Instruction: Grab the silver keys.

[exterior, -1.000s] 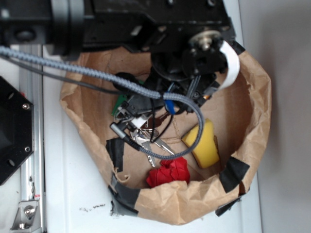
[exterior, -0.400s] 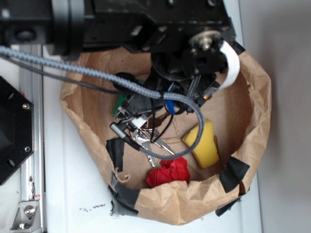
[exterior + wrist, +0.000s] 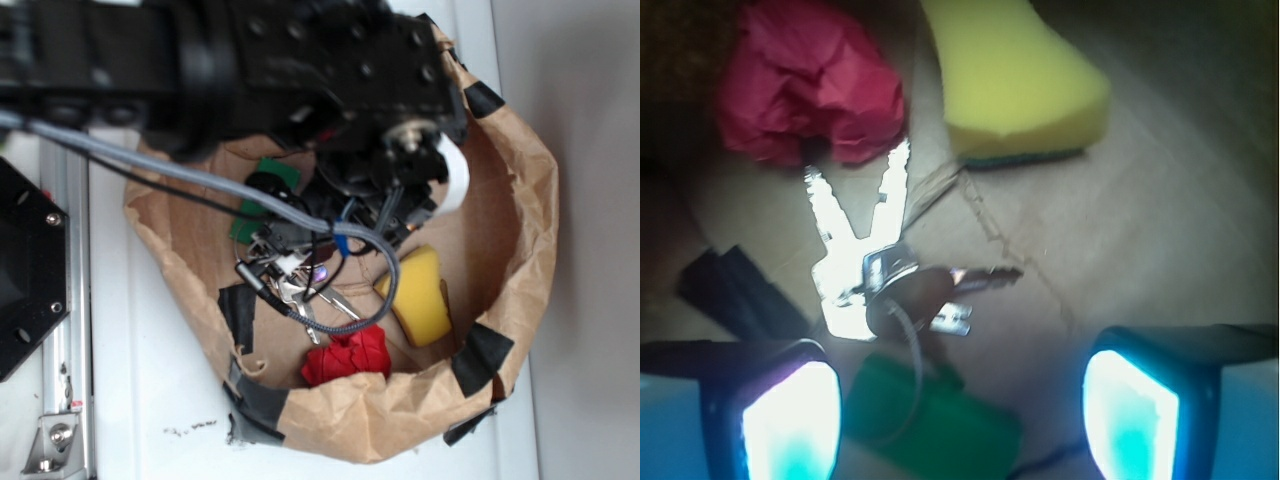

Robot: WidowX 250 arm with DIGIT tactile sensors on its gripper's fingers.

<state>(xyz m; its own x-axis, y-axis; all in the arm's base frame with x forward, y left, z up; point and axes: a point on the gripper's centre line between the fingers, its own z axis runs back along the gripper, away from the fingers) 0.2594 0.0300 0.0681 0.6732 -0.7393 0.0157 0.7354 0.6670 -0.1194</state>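
The silver keys point(image 3: 872, 245) lie fanned on the brown paper floor of the bag, two bright blades pointing away and a darker brownish key point(image 3: 930, 290) among them. Their thin wire ring point(image 3: 908, 350) loops back over a green block point(image 3: 940, 425). My gripper point(image 3: 960, 420) is open, hanging above the green block, with the keys just ahead of the fingertips and nothing between the glowing pads point(image 3: 790, 425). From outside, the keys point(image 3: 300, 292) show under the black arm point(image 3: 330, 60) and the grey cable; the fingers themselves are hard to make out there.
A yellow sponge point(image 3: 1015, 85) point(image 3: 420, 295) and a crumpled red wad point(image 3: 810, 85) point(image 3: 348, 355) lie beyond the keys. The brown paper bag's tall walls point(image 3: 525, 200), patched with black tape point(image 3: 240, 305), ring everything. The green block point(image 3: 262, 195) sits by the back wall.
The arm has come lower over the bag's top, and the wrist shifted slightly. More of the green block shows. Keys, sponge and red wad have not moved.
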